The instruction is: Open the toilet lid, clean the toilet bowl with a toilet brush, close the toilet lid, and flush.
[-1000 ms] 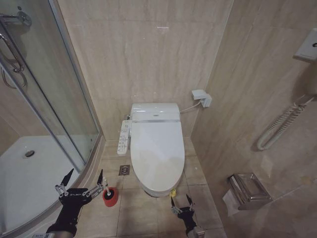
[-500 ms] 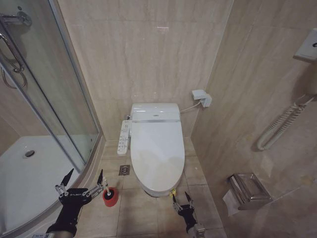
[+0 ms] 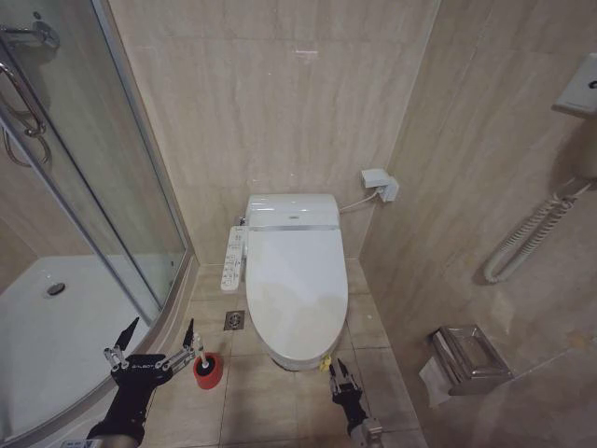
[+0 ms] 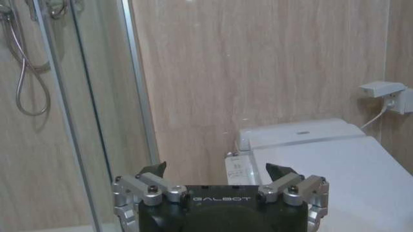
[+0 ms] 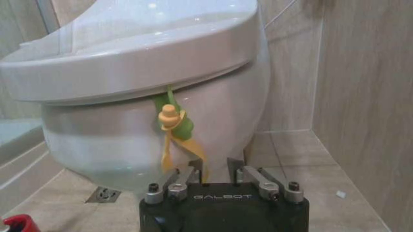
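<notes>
- I'm seeing the large glossy white oval plastic toilet lid (image 3: 295, 287) lying shut over the white ceramic toilet bowl (image 5: 129, 145); a long white button panel (image 3: 232, 259) is sitting on its left side.
- My right gripper (image 3: 338, 378) is hovering low at the bowl's front tip, jaws narrow with a small gap, gripping nothing.
- In the right wrist view its fingertips are sitting just under a yellow and green plastic tag (image 5: 174, 128) that is hanging from beneath the lid's front edge; contact I can't tell.
- My left gripper (image 3: 157, 343) is hanging by the glass shower door (image 3: 112, 187), jaws spread wide and empty.
- The toilet brush with thin white handle (image 3: 201, 356) is standing in its small round red cup holder (image 3: 209, 371) on the floor tiles, just beside the left gripper's fingertip.
- "GALBOT" is reading white on both black gripper bodies; the button panel's print is too small to read.
</notes>
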`<state>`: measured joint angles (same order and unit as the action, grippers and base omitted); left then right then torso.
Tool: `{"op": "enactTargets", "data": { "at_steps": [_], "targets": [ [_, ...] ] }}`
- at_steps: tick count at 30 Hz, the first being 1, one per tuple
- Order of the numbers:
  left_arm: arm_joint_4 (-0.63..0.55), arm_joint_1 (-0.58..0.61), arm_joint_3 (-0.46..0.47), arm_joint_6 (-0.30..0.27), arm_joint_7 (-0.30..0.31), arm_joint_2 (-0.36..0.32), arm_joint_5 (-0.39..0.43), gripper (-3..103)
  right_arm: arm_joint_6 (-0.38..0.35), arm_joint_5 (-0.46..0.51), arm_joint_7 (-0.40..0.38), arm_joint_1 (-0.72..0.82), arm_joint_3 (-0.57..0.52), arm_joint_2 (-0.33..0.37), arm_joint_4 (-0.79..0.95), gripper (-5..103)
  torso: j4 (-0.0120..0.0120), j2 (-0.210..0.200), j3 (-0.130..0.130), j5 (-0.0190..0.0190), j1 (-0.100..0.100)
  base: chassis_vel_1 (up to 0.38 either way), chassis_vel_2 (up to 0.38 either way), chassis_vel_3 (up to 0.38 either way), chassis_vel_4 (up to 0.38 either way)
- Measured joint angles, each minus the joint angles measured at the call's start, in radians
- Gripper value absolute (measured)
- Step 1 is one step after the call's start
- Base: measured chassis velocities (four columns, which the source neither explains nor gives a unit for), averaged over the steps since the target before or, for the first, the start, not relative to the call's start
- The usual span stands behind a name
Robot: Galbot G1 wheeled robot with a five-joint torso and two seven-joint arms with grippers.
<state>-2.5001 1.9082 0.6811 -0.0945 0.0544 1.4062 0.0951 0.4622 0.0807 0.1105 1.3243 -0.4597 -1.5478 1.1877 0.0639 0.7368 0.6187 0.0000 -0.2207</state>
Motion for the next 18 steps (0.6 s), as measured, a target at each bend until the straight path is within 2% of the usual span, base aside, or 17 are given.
{"op": "enactTargets", "data": {
  "at_steps": [3,4,9,10,18],
  "targets": [
    [0.0,0.0,0.0,0.0,0.0,0.0,0.0,100,0.008,0.002,0.005,0.001,0.0,0.002,-0.003,37,0.0,0.0,0.0,0.0001,0.0,0.0,0.0,0.0,0.0],
    [0.0,0.0,0.0,0.0,0.0,0.0,0.0,100,0.01,0.002,0.007,0.001,0.0,0.003,-0.003,11,0.0,0.0,0.0,0.0,0.0,0.0,0.0,0.0,0.0],
    [0.0,0.0,0.0,0.0,0.0,0.0,0.0,100,0.015,0.011,0.017,0.008,-0.001,0.01,-0.002,11,0.0001,0.0,0.0,0.0,0.0,0.0,0.0,0.0,0.0],
    [0.0,0.0,0.0,0.0,0.0,0.0,0.0,100,0.016,0.014,0.019,0.011,-0.001,0.011,0.0,0,0.0001,0.0,0.0,0.0,0.0,0.0,0.0,0.0,0.0],
    [0.0,0.0,0.0,0.0,0.0,0.0,0.0,100,0.005,0.044,0.02,0.036,-0.006,0.024,0.065,0,0.0,0.0,0.0,0.0001,0.0,0.0,0.0,0.0,0.0]
  ]
}}
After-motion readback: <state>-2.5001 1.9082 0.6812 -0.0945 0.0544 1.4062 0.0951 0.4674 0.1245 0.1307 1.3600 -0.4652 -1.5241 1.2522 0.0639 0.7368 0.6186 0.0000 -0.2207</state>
